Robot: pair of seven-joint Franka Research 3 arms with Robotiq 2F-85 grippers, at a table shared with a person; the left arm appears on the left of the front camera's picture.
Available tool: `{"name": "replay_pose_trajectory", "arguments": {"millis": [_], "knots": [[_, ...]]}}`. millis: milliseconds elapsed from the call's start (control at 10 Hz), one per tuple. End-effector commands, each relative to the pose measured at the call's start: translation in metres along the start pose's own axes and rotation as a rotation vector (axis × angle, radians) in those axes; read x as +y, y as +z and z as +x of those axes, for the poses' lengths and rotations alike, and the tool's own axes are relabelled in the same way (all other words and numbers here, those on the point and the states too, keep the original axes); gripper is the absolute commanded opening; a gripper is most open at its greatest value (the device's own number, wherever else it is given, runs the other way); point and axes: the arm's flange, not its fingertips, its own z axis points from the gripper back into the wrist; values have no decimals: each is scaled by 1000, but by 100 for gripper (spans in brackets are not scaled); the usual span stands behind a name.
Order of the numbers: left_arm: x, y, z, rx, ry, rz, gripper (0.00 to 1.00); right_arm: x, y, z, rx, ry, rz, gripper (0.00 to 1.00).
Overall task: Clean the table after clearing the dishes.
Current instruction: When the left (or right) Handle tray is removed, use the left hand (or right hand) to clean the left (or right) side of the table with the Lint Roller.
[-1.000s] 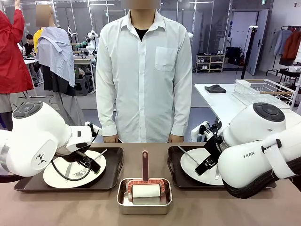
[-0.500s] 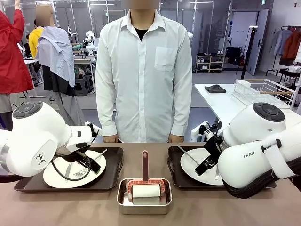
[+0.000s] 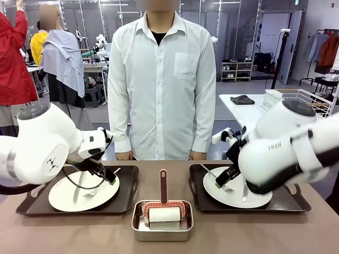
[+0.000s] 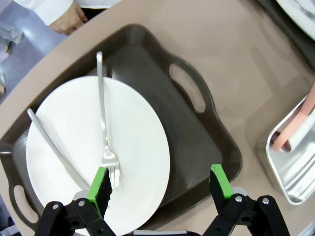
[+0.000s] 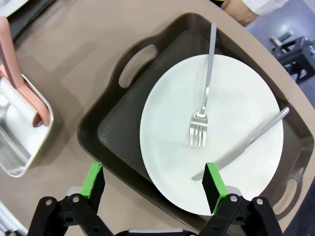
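A large matte taupe-brown table (image 3: pixel 238 235) spans the bottom of the front view. At lower left on it sits a dark brown handled left tray (image 3: pixel 130 186) holding a round white left plate (image 3: pixel 61 200). At lower right a matching right tray (image 3: pixel 195 186) holds the right plate (image 3: pixel 228 200). Between the trays, at bottom centre, a small steel pan (image 3: pixel 136 233) holds a pink-handled lint roller (image 3: pixel 164 214). A person in a white shirt (image 3: pixel 161 79) stands at the far edge. The left gripper (image 4: pixel 160 184) hangs over the left plate's rim, green pads spread wide with nothing between them. One pad is just beside the tines of a metal fork (image 4: pixel 105 123), which lies next to a knife (image 4: pixel 56 145). The right gripper (image 5: pixel 153 183) hangs likewise over the right plate's upper-left part, spread wide and empty, with the second fork (image 5: pixel 204 98) and second knife (image 5: pixel 246 142) on that plate.
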Motion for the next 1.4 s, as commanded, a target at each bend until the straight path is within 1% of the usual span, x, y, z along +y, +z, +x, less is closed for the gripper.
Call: {"name": "replay_pose_trajectory", "arguments": {"millis": [0,100,200,300,500,600,700,800,900,1000,1100,1200,1300], "knots": [[28,9,16,24,10,-84,100,-29,7,19,17,7,55,100],[38,18,20,11,38,-156,100,-42,14,26,19,-20,85,100],[52,28,22,-8,76,-250,100,-57,24,29,27,-69,170,100],[71,42,17,-47,116,-367,100,-73,38,23,9,-167,263,100],[118,70,-12,-168,241,-589,100,-113,70,-14,-101,-384,417,100],[144,83,-35,-238,321,-681,100,-131,86,-40,-157,-492,530,100],[171,92,-65,-299,431,-728,100,-150,99,-72,-240,-617,592,100],[194,100,-95,-346,556,-730,100,-170,110,-101,-336,-784,596,100],[217,113,-129,-409,654,-683,100,-194,125,-134,-459,-887,600,100],[239,127,-166,-472,758,-635,100,-222,140,-173,-546,-982,596,100],[262,140,-209,-548,862,-619,100,-250,155,-219,-646,-1037,650,100],[274,154,-246,-634,906,-610,100,-265,164,-260,-699,-1111,628,100],[283,163,-279,-676,965,-579,100,-275,169,-296,-739,-1193,604,100]]}}
